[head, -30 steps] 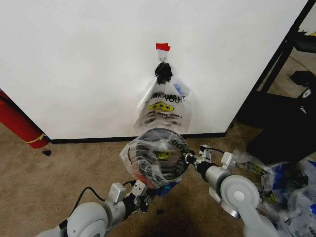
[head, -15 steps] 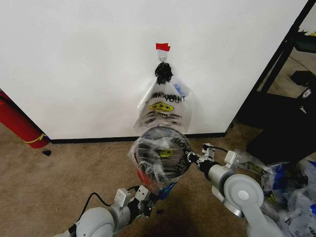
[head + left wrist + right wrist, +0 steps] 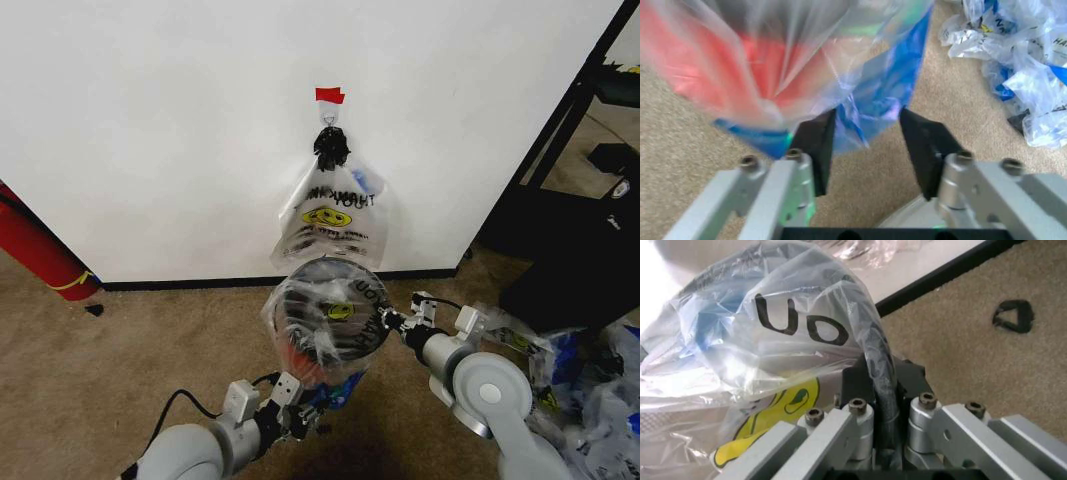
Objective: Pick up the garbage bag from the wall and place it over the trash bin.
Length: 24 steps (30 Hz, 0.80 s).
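Note:
The trash bin [image 3: 318, 312] stands on the carpet below the wall [image 3: 150, 120], its red base [image 3: 720, 75] blurred behind plastic. The garbage bag [image 3: 345, 335], thin and clear with blue patches, black letters and a yellow smiley, is draped over the bin. My right gripper [image 3: 392, 322] is shut on the bin's black rim [image 3: 875, 352], with bag film [image 3: 773, 305] over it. My left gripper [image 3: 300, 415] is low in front of the bin, and it [image 3: 867, 120] is open, with the bag's blue lower edge [image 3: 870, 107] hanging between its fingers.
A second clear smiley bag [image 3: 330, 215] hangs from the hook [image 3: 328, 118] under a red tape strip [image 3: 330, 95]. A long red cylinder [image 3: 40, 250] leans at the left. Loose plastic bags [image 3: 590, 390] and a black rack [image 3: 570, 230] crowd the right.
The bin and bag have shifted slightly to the right. My left gripper has risen slightly and drawn back from the bin. The bag's lower edge hangs further down.

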Motion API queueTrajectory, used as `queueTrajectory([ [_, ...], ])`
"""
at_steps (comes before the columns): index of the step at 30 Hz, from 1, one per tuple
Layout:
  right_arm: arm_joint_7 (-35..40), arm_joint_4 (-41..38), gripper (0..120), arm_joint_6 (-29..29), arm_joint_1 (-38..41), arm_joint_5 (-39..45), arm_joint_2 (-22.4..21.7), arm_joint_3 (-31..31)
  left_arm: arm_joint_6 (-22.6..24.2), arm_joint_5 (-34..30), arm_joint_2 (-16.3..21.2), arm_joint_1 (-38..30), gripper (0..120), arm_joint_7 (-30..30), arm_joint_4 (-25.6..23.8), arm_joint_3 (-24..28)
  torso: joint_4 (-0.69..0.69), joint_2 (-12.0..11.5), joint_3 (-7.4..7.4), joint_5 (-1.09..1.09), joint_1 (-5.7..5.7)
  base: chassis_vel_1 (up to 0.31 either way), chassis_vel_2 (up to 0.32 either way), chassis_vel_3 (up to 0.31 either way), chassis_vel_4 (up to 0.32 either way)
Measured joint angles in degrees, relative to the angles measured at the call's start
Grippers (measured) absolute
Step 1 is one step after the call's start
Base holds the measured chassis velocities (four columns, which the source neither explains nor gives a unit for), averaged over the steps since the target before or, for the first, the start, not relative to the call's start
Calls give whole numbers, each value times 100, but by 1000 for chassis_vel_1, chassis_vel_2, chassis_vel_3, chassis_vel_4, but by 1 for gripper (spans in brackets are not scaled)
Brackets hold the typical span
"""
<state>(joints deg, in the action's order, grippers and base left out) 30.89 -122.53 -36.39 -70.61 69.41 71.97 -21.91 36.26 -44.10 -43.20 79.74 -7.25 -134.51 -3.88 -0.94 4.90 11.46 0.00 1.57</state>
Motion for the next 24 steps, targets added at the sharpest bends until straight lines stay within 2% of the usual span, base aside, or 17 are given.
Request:
queueTrajectory([
  [5, -49, 41, 1, 61, -79, -66, -8, -183, -21, -17, 221, 88, 67, -87, -309, -136, -1, 0, 0, -1, 0, 0, 0, 0, 0],
  [6, -49, 41, 1, 61, -79, -66, -8, -183, -21, -17, 221, 88, 67, -87, -309, -136, -1, 0, 0, -1, 0, 0, 0, 0, 0],
  [10, -129, -19, 1, 159, -265, -302, 21, -336, -92, -510, 348, -49, 85, -462, -657, -235, 0, 0, 0, 0, 0, 0, 0, 0, 0],
  [13, -183, -88, 1, 229, -405, -477, 46, -392, -118, -899, 410, -273, 93, -700, -814, -255, -3, 0, 0, -2, 0, 0, 0, 0, 0],
  [16, -204, -108, 1, 260, -451, -577, 69, -390, -155, -1163, 465, -413, 86, -852, -882, -279, -3, 0, 0, 1, 0, 0, 0, 0, 0],
  [17, -239, -124, 1, 300, -481, -718, 92, -340, -189, -1410, 566, -551, 78, -986, -900, -290, -1, 0, 0, -1, 0, 0, 0, 0, 0],
  [19, -248, -128, 1, 311, -487, -752, 101, -322, -188, -1486, 600, -596, 76, -1028, -901, -292, 0, 0, 0, -1, 1, 0, 0, 0, 0],
  [21, -280, -133, 1, 344, -481, -935, 143, -182, -94, -1869, 748, -803, 64, -1305, -902, -324, -2, 0, 1, -2, 1, 0, 0, 0, 0],
  [24, -321, -112, 1, 350, -445, -1036, 168, -81, 14, -2102, 825, -909, 54, -1494, -902, -344, 1, 0, 1, 0, 1, 0, 0, 0, 0],
])
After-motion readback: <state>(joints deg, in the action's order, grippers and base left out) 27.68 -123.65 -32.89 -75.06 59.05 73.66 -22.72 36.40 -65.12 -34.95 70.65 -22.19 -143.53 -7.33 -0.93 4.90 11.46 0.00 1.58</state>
